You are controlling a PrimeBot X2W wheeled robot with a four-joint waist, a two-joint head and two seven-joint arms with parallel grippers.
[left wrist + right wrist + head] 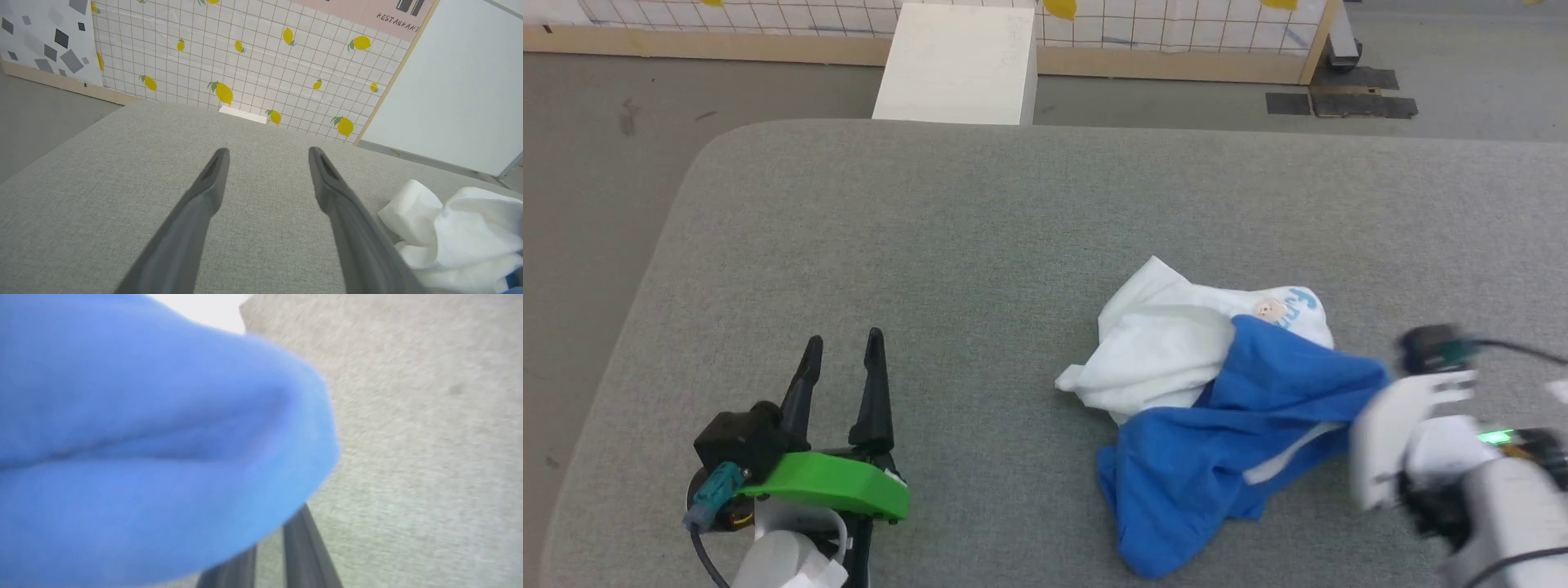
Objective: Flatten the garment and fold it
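Head view, item list. Worktop point(1013, 212): grey fabric top, rounded corner at far L. Garment point(1168, 351): crumpled heap on worktop, R of centre. Its white body is bunched on far/L side, w/ a small print and blue lettering on the top fold. The blue cloth is heaped on the near side, one end drawn out toward R arm. L pincer point(844, 345): lower L, over worktop, fingers spread and pointing away, nothing between them, well apart from garment. Green housing point(825, 482) sits behind the fingers, w/ a cable and teal plug at its L. R arm point(1429, 441): pale wrist at R edge, blurred, up against the blue end of garment, green light lit. White box point(956, 69): on floor point(596, 163) beyond worktop's far edge. Dark patches point(1339, 96) on floor, far R. L wrist view: both fingers wide apart above bare grey top. Garment's white folds are at lower R, just beside one finger; can't tell if touching. Lemon-print grid wall point(245, 61) is beyond, white panel point(461, 81) next to it. R wrist view: blurred. R pincer point(267, 553): two dark fingers drawn close, narrow slit between them, tips buried under blue cloth that bulges over L half. Reads as pinching garment's blue part; the grip point itself is hidden.
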